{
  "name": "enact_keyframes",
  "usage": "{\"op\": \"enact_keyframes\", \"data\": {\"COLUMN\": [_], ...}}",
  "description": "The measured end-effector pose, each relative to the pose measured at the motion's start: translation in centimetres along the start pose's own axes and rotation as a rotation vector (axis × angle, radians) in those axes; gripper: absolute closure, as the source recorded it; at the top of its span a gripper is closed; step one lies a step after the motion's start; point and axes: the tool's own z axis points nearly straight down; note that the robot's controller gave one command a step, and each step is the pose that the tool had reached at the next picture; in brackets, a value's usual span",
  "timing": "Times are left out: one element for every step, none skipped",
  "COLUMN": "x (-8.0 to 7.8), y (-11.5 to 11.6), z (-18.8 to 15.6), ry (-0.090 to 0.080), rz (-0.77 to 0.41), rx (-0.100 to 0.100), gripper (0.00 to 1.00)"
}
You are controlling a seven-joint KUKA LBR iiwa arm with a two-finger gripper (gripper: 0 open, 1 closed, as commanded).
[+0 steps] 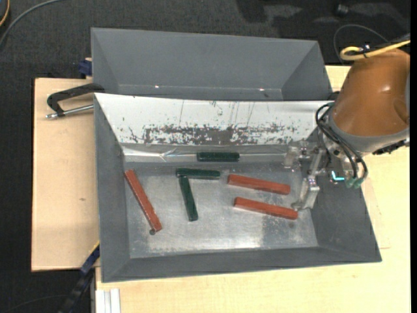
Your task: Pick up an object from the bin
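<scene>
Bin: a grey metal bin (339,237) with sloped walls and a flat floor is seen; six loose sticks are spread over the floor, not heaped.
Arm: it is brought in over the bin's right edge; an orange cover (374,96) is fitted on the wrist, and dark cables (344,169) are looped beneath it.
Hand: the hand (303,204) is set low over the floor near the right wall, pointing down and a little toward the front edge.
Hand state: whether it is spread, pressed together or pinching anything cannot be told.
Nearest thing: the lower red stick (266,208), a long flat bar, is laid on the floor toward the right wall, roughly parallel to the front edge. Its right end is at the tip of the hand; whether it is touched or only just beside cannot be told.
Second red: the upper red stick (258,184) is laid just behind the lower one, nearly parallel and apart from it, its right end near the hand.
Third red: the left red stick (143,201) is laid slantwise along the foot of the left wall.
Green: the back green stick (218,156) is laid at the foot of the back wall. The middle green stick (198,173) is laid just in front of it. The slanted green stick (189,199) runs from the middle one's left end toward the front edge, so that an L is formed.
</scene>
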Motion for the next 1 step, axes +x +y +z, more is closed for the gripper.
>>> {"op": "enact_keyframes", "data": {"x": [0.89], "y": [7.29], "z": [12.08], "ry": [0.001], "rz": [0.014], "rx": [-0.002], "gripper": [0.0]}}
